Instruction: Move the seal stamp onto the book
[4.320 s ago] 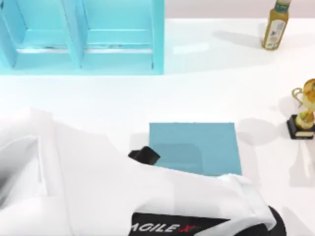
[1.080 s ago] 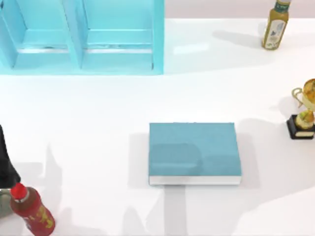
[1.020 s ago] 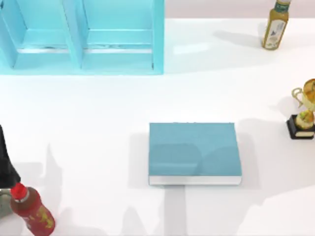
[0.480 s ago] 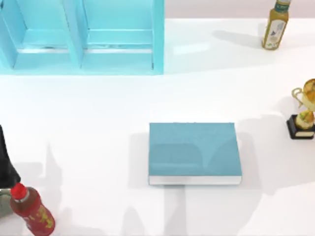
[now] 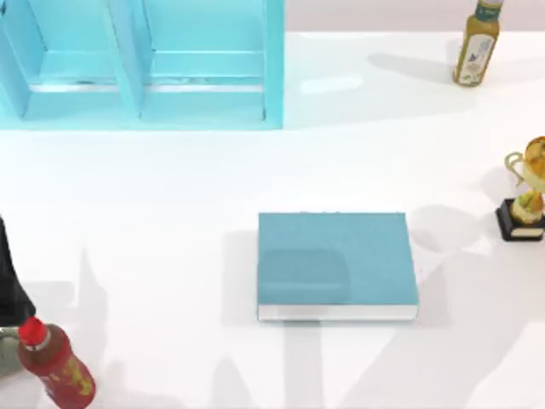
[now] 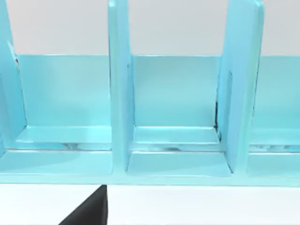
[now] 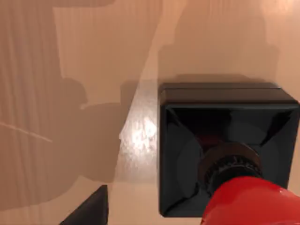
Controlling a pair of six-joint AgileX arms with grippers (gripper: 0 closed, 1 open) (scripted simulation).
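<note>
Looking rigid, light and top-heavy, the seal stamp (image 7: pixel 225 154) is asking for a grip below its glossy knob; finger state of either arm: cannot tell

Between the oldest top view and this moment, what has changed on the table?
A white arm that lay across the table's near left and part of the book has withdrawn, uncovering the red bottle at the near left corner. Shadows near the book's right edge have shifted. The book, blue shelf, yellow bottle and trophy have not moved. The right wrist view looks closely down on the seal stamp.
</note>
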